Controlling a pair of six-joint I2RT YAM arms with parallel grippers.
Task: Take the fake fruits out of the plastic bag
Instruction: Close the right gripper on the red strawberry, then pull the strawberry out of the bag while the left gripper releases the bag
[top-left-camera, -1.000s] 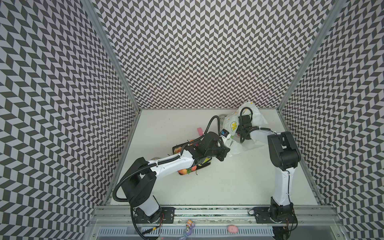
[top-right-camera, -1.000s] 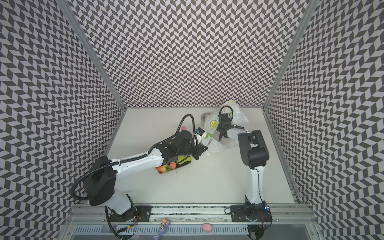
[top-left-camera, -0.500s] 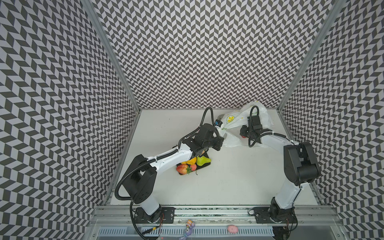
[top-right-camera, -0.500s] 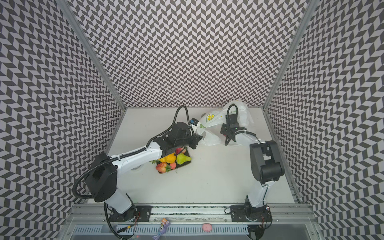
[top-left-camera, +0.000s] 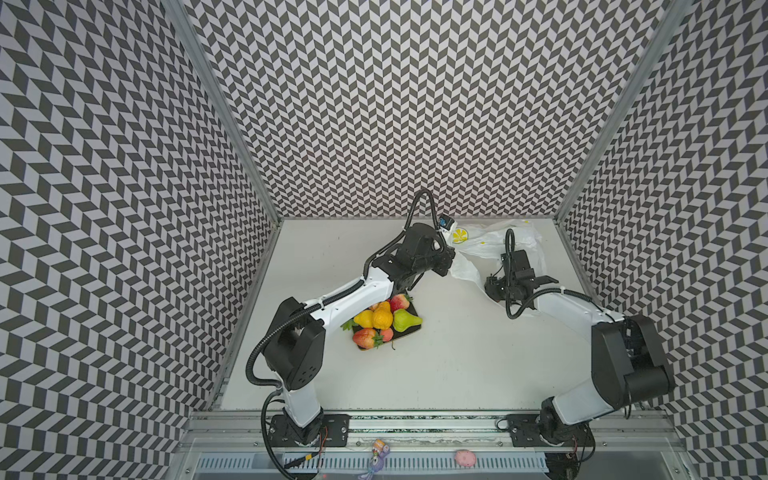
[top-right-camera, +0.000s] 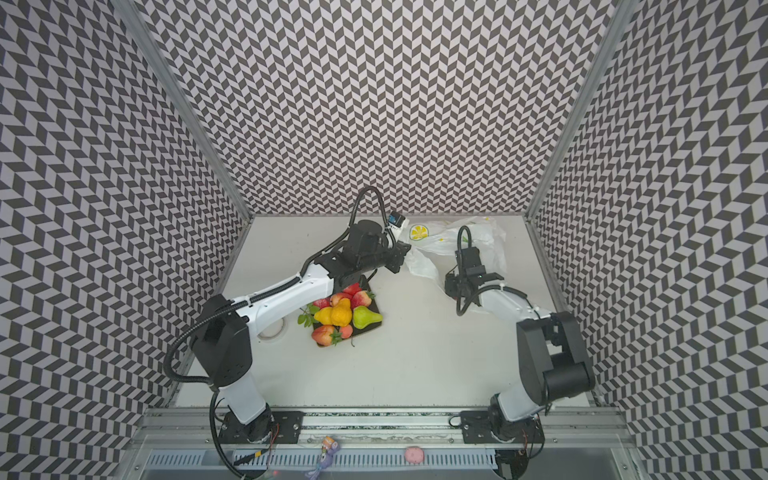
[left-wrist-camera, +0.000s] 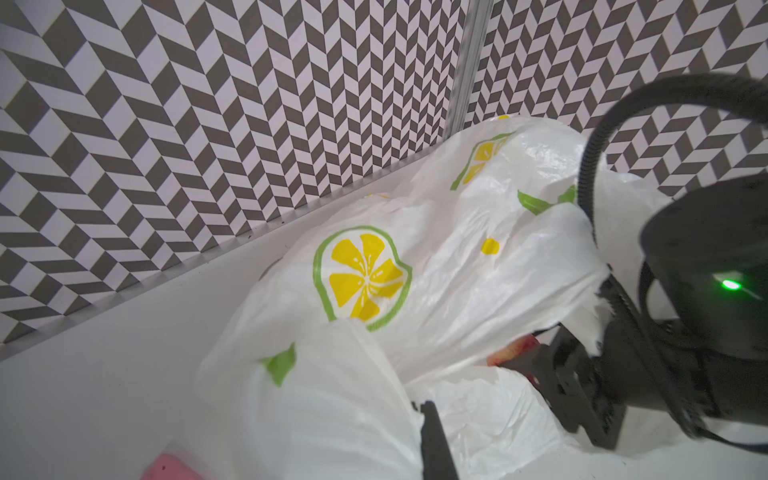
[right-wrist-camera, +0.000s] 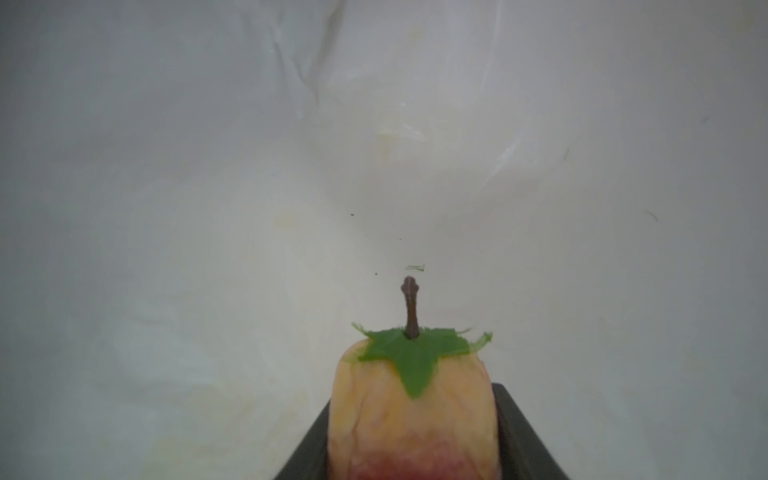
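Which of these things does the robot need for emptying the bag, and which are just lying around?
Needed: plastic bag, pinched by the left pincer; peach-coloured fruit in the right pincer; fake fruits already out on the dark tray.
Lying about: pink block; tape roll; purple toy and pink toy by the front rail.

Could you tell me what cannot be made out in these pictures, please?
What else the plastic bag holds: opaque film, both top views.
The rest of the fruit in the right gripper: cut off by the right wrist view's edge.
Pink object: blurred, cut off in the left wrist view.
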